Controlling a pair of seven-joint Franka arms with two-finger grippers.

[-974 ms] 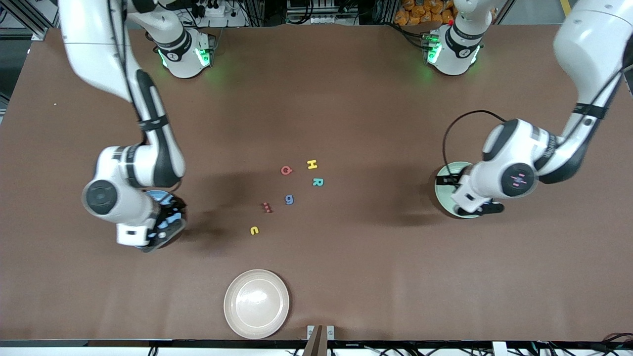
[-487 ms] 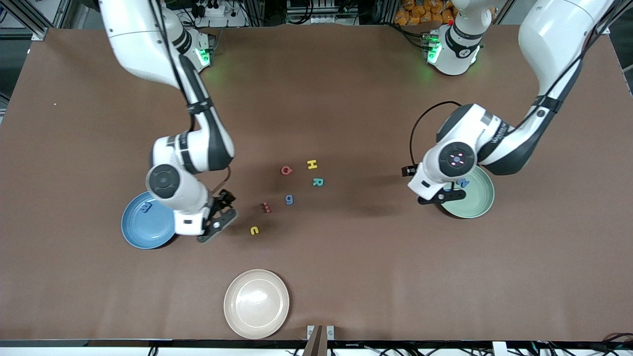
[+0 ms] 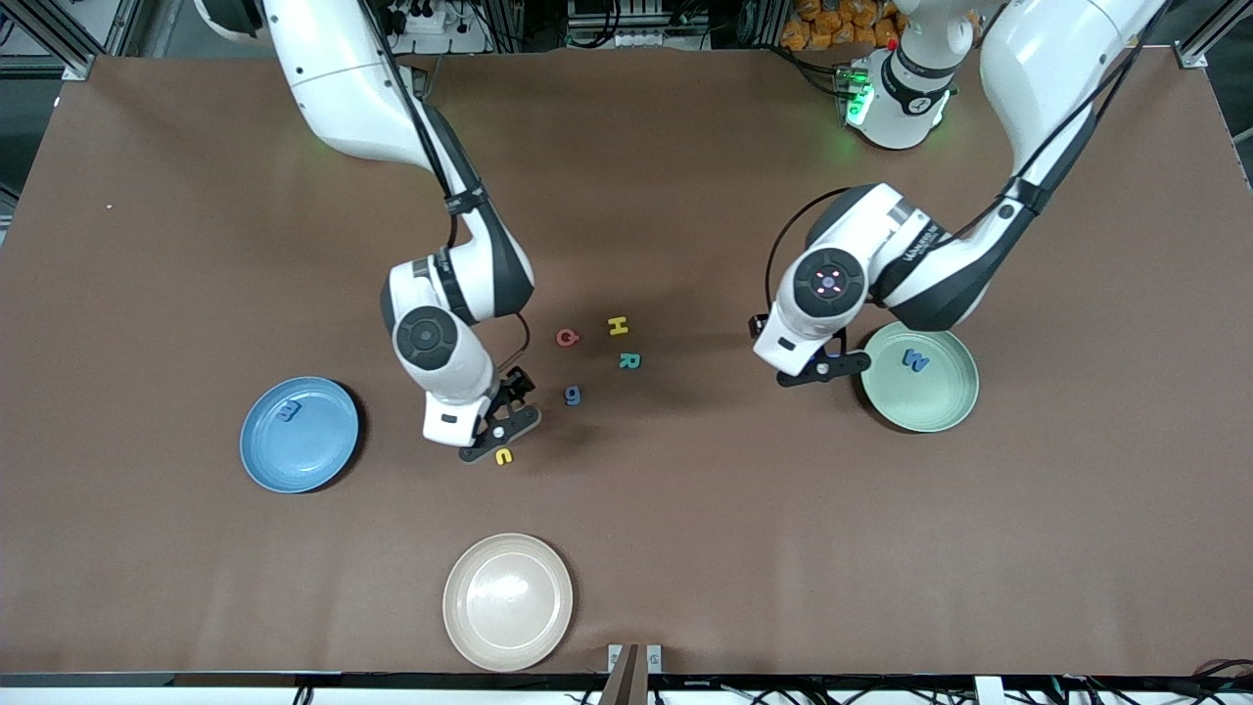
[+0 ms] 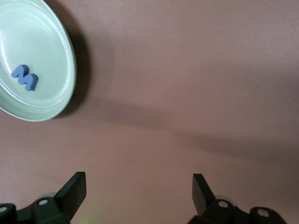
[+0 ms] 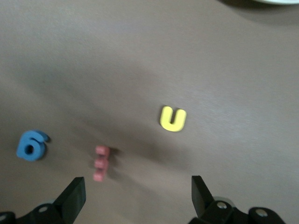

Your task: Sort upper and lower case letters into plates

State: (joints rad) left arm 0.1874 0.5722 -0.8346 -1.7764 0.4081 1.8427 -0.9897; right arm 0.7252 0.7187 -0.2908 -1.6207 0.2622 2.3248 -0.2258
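On the table (image 3: 685,548), six letters, three plates.

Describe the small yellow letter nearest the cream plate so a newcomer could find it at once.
Start at the cream plate on the table edge nearest the front camera. Farther from the camera is a loose cluster of letters; the yellow letter is the one closest to that plate, just under the open right gripper. Unlike the yellow H, it is a small lowercase curve.
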